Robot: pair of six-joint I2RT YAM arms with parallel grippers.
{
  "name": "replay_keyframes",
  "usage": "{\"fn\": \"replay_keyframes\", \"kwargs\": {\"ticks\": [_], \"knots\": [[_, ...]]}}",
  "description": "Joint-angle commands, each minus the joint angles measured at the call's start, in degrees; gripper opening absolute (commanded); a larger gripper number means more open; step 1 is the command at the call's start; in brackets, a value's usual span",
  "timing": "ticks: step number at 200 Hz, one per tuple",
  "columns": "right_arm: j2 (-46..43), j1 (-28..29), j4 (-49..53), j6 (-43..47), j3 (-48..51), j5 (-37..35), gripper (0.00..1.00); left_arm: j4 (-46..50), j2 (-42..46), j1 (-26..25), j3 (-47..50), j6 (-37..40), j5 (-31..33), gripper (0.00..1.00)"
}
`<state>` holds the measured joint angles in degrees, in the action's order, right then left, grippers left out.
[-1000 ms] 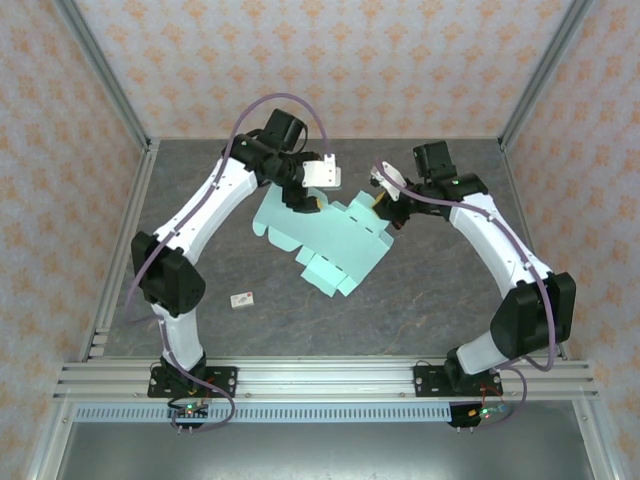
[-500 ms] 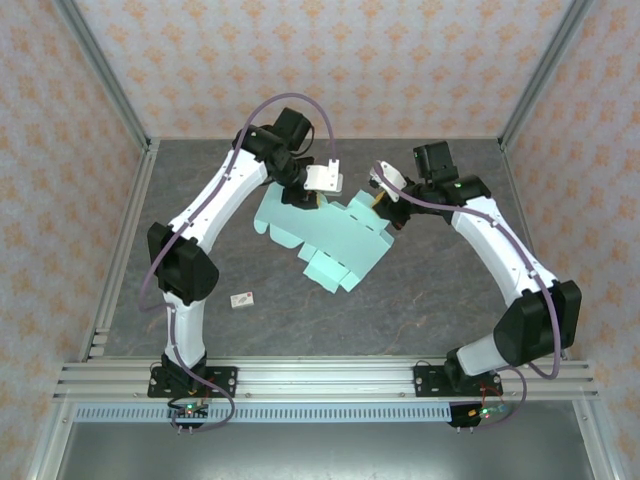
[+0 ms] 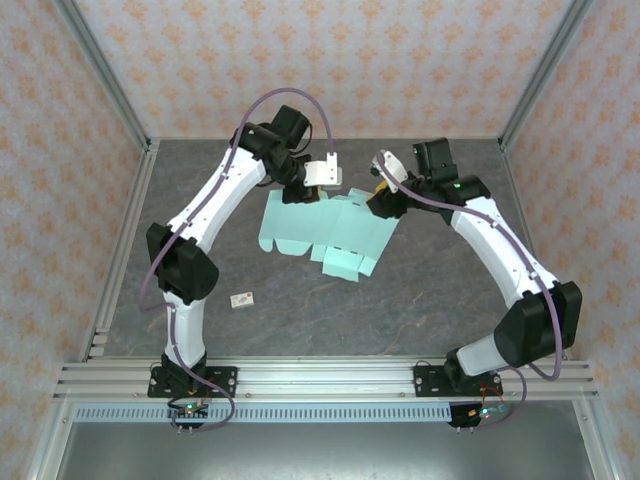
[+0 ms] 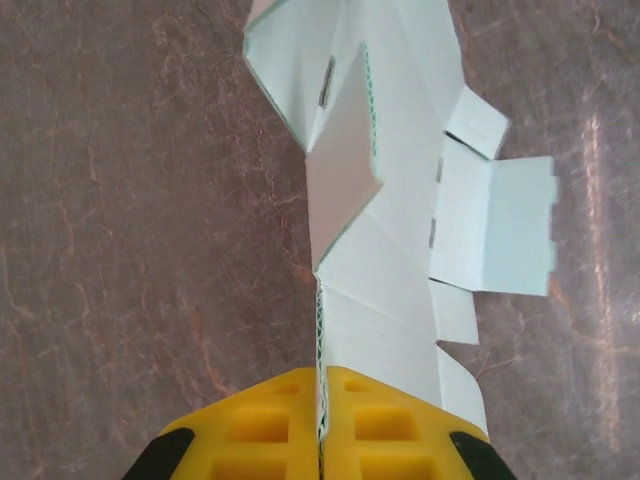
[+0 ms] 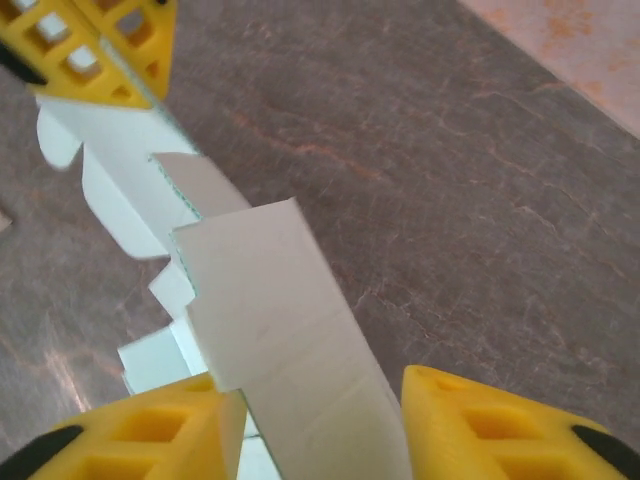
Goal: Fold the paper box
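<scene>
Wrist close-up: left fingers (image 4: 262, 428) tight on paper box (image 4: 400, 190)

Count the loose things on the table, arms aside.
2. The paper box is spread out mid-table toward the far side; a small white tag lies nearer the front, left of it. Something small could hide under the sheet.

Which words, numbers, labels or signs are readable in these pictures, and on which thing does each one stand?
No text can be read anywhere.
paper box: plain pale blue card, no print; there are tiny green marks along one edge in the left wrist view, not letters.
small white tag: it bears a reddish mark, too small to read.
</scene>
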<state>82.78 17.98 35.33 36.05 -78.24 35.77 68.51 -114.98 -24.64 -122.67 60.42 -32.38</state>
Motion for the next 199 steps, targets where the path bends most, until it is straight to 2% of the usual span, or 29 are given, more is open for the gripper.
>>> {"fn": "replay_keyframes", "kwargs": {"ticks": [1, 36, 60, 79, 104, 125, 144, 199], "knots": [[-4.6, 0.3, -6.7, -12.1, -1.1, -2.0, 0.58, -0.7, 3.0, 2.8, -1.1, -10.5, -5.8, 0.0], [-11.8, -1.0, -12.7, -23.1, 2.1, -5.4, 0.73, -6.0, 10.3, 4.9, 7.0, -21.4, -9.5, 0.0], [-14.7, -5.7, -15.4, -29.0, 5.6, -2.1, 0.75, -11.3, 15.8, 7.3, 14.8, -29.4, -15.1, 0.0], [-17.9, -8.6, -20.9, -32.7, 12.6, 1.0, 0.75, -14.7, 19.4, 8.6, 20.1, -34.5, -17.5, 0.0], [-17.8, -9.8, -34.2, -36.1, 23.6, 6.1, 0.75, -17.3, 23.0, 9.0, 26.7, -36.2, -21.0, 0.0], [-14.1, -10.8, -43.2, -38.7, 27.5, 13.4, 0.75, -19.3, 24.2, 9.0, 29.4, -38.3, -21.7, 0.0], [-10.8, -10.9, -45.4, -38.4, 28.2, 18.0, 0.73, -19.8, 24.4, 9.0, 30.4, -38.8, -21.8, 0.0], [-5.6, -11.0, -49.6, -35.8, 31.4, 19.6, 0.71, -21.4, 24.4, 9.0, 31.7, -39.3, -22.0, 0.0]]}}
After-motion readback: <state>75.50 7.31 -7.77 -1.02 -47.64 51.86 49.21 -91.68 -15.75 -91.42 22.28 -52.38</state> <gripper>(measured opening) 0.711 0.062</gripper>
